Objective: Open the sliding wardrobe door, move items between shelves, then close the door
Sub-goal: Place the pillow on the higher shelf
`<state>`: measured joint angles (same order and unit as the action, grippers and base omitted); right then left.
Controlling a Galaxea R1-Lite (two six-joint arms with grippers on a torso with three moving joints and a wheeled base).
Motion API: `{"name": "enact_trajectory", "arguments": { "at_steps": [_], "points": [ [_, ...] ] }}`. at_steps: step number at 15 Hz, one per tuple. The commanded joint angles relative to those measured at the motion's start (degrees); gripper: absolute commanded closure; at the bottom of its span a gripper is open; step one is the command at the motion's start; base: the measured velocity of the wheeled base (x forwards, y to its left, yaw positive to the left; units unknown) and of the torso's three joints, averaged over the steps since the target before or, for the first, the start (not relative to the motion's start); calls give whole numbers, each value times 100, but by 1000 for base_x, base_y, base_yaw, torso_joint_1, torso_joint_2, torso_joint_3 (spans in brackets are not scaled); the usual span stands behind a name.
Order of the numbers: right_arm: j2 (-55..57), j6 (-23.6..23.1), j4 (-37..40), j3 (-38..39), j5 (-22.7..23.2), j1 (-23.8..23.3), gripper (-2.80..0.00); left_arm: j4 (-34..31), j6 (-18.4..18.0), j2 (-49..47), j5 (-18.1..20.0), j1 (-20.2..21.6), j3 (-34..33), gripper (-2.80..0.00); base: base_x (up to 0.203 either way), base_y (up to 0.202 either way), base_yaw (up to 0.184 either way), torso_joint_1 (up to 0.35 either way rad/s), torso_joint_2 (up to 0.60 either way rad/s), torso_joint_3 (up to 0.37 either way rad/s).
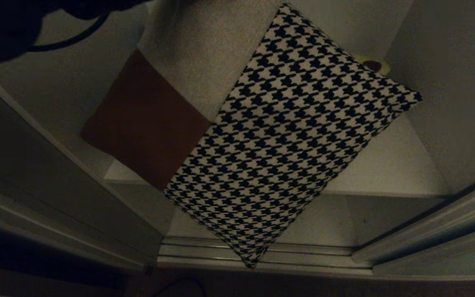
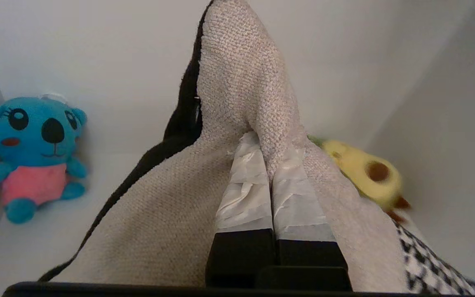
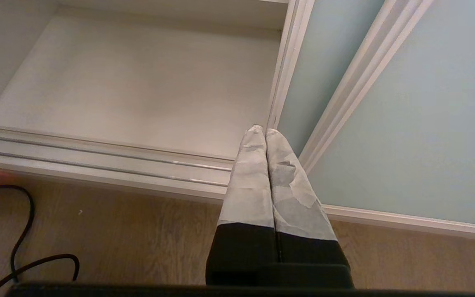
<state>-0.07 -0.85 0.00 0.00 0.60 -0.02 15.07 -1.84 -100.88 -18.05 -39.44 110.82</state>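
Houndstooth cushion (image 1: pixel 291 144) hangs diagonally across the centre of the head view, one corner at top centre, the lowest corner down over the silver floor rails (image 1: pixel 204 251) at bottom centre; it is clear of the boards, hanging in front of the open wardrobe. Its plain cream strip (image 2: pixel 241 90) is pinched in the left gripper (image 2: pixel 268 152), jaws clamped together on a fold of that fabric, which rises in a peak above the taped fingertips (image 2: pixel 245 181) in the left wrist view; a patch of the black-and-white pattern shows at that frame's lower right. Part of the cushion, left of centre in the head view, is a dark reddish-brown panel (image 1: pixel 146 119). Pale shelf (image 1: pixel 390 169) runs behind the cushion at mid-right, front edge lighter. In the left wrist view a blue plush bear in a pink top (image 2: pixel 31 152) sits at far left on a shelf, and a yellow plush toy (image 2: pixel 365 173) lies just beside the cushion at right; its edge peeps out at upper right in the head view. Right gripper (image 3: pixel 261 131) is low near the wood-grain floor (image 3: pixel 138 231), jaws together, empty, pointing at the door's frame edge. Sliding wardrobe door (image 3: pixel 419 123), pale grey-green, fills the right of the right wrist view. Black cable (image 3: pixel 23 247) loops on the floor at lower left.
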Motion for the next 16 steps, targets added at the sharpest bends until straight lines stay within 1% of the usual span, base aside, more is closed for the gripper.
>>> {"name": "enact_trajectory", "arguments": {
  "at_steps": [1,3,6,8,9,10,12,13,15,16],
  "points": [
    [-1,-3,0,18,2,-4,0,384,6,-540,-64,321,1,0,0,0,0,0,0,0],
    [-1,-3,0,18,2,2,0,494,39,-821,-58,656,2,0,0,0,0,0,0,0],
    [-1,-3,0,26,2,2,0,584,47,-1235,-16,1038,5,0,0,0,0,0,0,0],
    [-1,-3,0,18,2,2,0,613,58,-1373,67,1265,40,0,0,0,0,0,0,0],
    [-1,-3,0,18,2,-3,0,641,63,-1407,173,1379,45,0,0,0,0,0,0,0],
    [-1,-3,0,18,2,2,0,662,114,-1463,264,1447,44,0,0,0,0,0,0,0],
    [-1,-1,0,18,2,-5,0,688,157,-1514,281,1501,44,0,0,0,0,0,0,0],
    [-1,-3,0,18,2,2,0,695,157,-1495,276,1506,44,-280,0,0,0,0,0,0],
    [-1,-3,0,23,2,2,0,683,166,-1388,311,1527,53,-280,0,0,0,0,0,0],
    [-1,-3,0,18,2,2,0,681,175,-1365,400,1527,45,-280,0,0,0,0,0,0]
  ]
}}
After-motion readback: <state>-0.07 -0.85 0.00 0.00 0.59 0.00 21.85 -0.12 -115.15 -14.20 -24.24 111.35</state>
